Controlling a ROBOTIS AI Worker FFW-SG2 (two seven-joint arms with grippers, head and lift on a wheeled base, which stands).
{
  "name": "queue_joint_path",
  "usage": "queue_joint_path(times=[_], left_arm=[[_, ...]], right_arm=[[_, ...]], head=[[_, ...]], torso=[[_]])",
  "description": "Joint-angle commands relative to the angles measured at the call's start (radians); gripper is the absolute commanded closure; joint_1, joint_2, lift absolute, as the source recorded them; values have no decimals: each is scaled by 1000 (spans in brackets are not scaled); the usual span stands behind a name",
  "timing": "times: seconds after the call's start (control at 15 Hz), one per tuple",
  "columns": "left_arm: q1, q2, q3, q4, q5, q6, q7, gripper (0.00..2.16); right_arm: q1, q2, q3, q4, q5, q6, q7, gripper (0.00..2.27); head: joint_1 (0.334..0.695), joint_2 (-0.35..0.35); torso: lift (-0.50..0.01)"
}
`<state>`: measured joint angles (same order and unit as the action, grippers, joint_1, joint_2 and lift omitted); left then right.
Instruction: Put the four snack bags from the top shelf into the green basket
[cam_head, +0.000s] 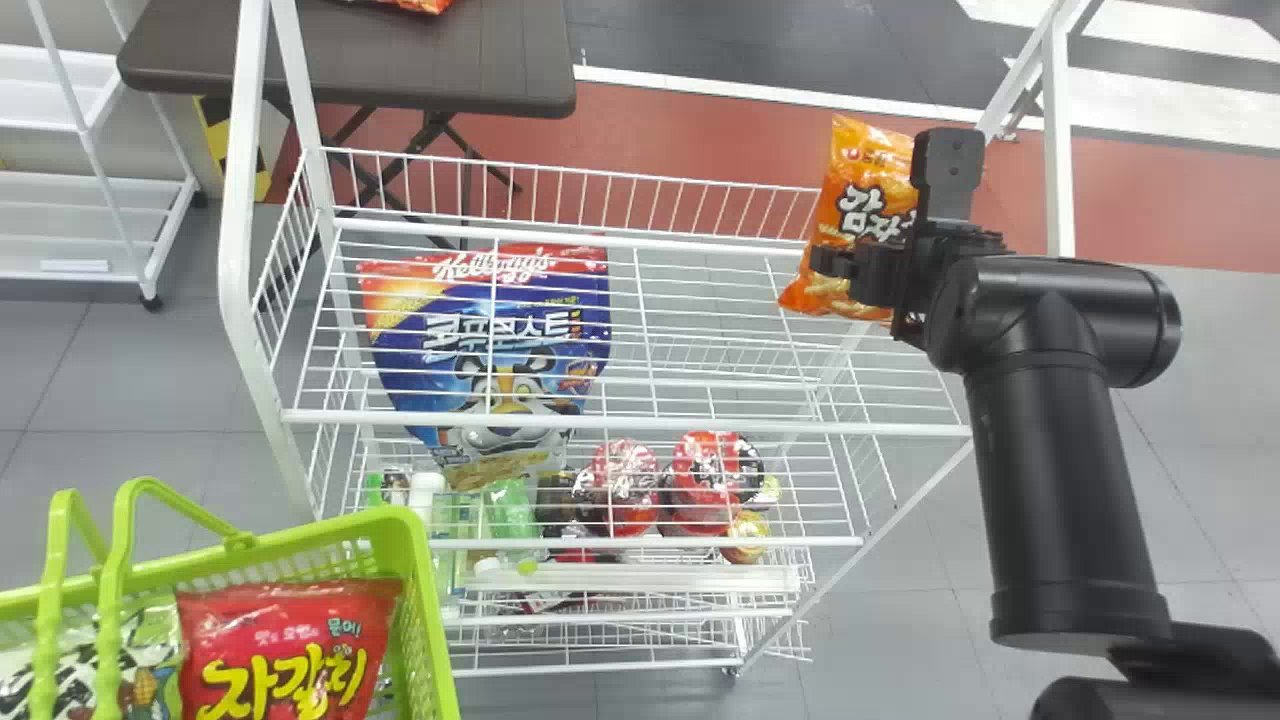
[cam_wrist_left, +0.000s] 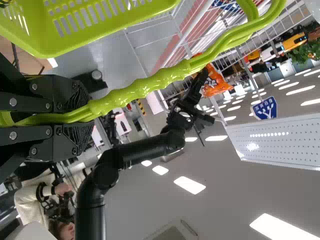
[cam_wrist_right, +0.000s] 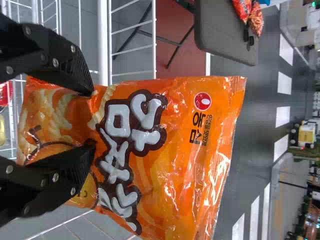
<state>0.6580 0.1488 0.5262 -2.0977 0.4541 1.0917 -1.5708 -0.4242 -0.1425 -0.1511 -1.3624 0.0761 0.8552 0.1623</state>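
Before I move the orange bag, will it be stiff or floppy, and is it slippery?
The orange bag is probably floppy: its film puckers where the right gripper pinches it. The film's shine suggests it may be somewhat slippery. Most of the bag reaches past the fingertips, so its free end could bend or sway.

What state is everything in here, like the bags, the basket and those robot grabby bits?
Orange snack bag, closed, pinched, off the shelf.
Right end effector, shut on that bag.
Left end effector, shut on the basket's grips.
Green basket, upright, holding bags.
Basket handles, raised.
Red bag, in the basket.
Blue cereal bag, below the top shelf's wires.
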Motion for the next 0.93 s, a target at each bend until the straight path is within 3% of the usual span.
queue_joint_path(times=[0.0, 0.33, 0.6, 0.87], left_arm=[[0, 0, 0, 1, 0, 0, -10, 2148], [0, 0, 3, 4, 0, 0, -10, 2148], [0, 0, 6, 4, 3, 0, -10, 2148], [-1, 0, 6, 2, 5, 0, -10, 2148]], right_arm=[[18, 3, -5, -32, -7, 6, 0, 2250], [122, 4, -22, -236, -96, 68, 2, 2253], [294, 4, -25, -618, -320, 301, 23, 2253], [426, 3, 53, -897, -578, 534, 89, 2253]], head=[[695, -210], [695, -203], [695, -175], [695, -24]], torso=[[0], [0], [0], [0]])
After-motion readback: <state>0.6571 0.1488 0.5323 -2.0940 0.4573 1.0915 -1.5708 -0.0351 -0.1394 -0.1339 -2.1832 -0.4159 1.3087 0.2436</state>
